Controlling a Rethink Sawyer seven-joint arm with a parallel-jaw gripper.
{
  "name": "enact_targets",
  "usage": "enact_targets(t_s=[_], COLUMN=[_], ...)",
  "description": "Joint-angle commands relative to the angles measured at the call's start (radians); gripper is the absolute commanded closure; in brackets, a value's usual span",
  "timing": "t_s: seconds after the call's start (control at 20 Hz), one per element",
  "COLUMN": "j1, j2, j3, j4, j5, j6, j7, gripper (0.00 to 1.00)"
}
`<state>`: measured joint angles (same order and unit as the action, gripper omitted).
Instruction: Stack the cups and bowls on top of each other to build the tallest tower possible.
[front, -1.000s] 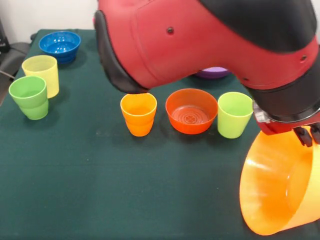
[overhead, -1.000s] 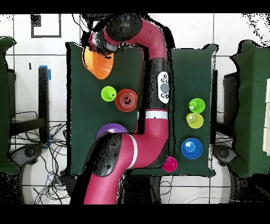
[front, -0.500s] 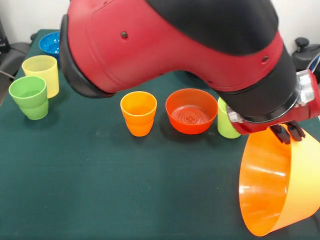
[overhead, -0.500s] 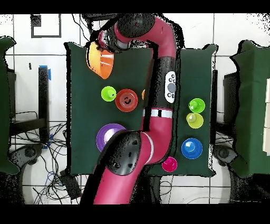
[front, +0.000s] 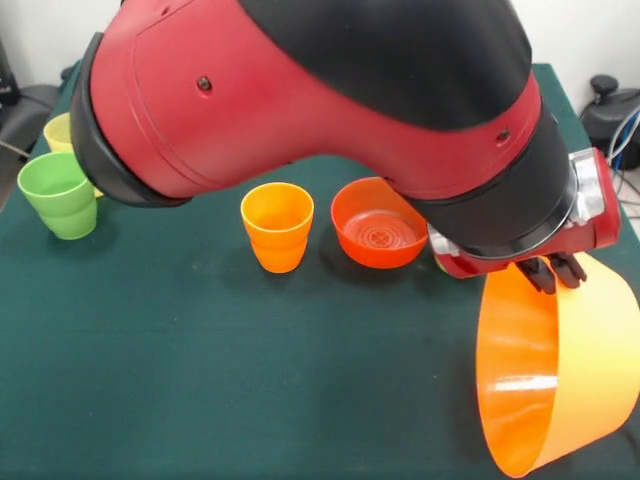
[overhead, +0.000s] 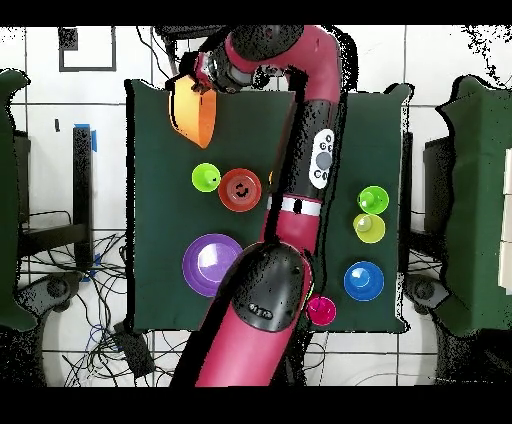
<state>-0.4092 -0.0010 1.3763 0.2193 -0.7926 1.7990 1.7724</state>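
Gripper (front: 550, 272) pinching rim of large orange bowl (front: 560, 375), jaws pressed on the rim from both sides. Bowl lifted and tipped on its side, opening turned toward the middle of the table (front: 200, 380), hanging above the table's front right corner in the front view. In the overhead view, same orange bowl (overhead: 192, 110) near the top left corner of the table, under the end of the arm (overhead: 300, 120).

Small red-orange bowl (front: 378, 224) upright on the table, just beside the arm's wrist. Orange cup (front: 277, 227) upright to its left, apart from it. Green cup (front: 60, 194) near the left edge, pale yellow cup (front: 60, 130) just behind it and partly hidden by the arm. Lime green cup (overhead: 206, 179) seen from above just beside the red-orange bowl. Purple bowl (overhead: 211, 264) standing alone near the table's edge, lower left in the overhead view. Blue bowl (overhead: 364, 281) near the opposite edge. Nothing stacked on anything.
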Motion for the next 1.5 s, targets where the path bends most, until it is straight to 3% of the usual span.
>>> enact_targets(t_s=[0.05,0.15,0.35,0.8,1.2,1.5], j1=[-0.043,-0.055,-0.077,-0.118,-0.155,-0.167], j2=[0.059,0.064,0.075,0.097,0.121,0.133], j3=[0.387,0.478,0.612,0.857,1.007,1.034], j4=[-0.089,-0.109,-0.134,-0.176,-0.197,-0.191], j5=[-0.445,-0.565,-0.736,-1.046,-1.234,-1.28], j6=[0.158,0.172,0.186,0.202,0.235,0.271], j7=[-0.207,-0.262,-0.365,-0.549,-0.676,-0.687], gripper=[1.0,1.0,1.0,1.0,1.0,1.0])
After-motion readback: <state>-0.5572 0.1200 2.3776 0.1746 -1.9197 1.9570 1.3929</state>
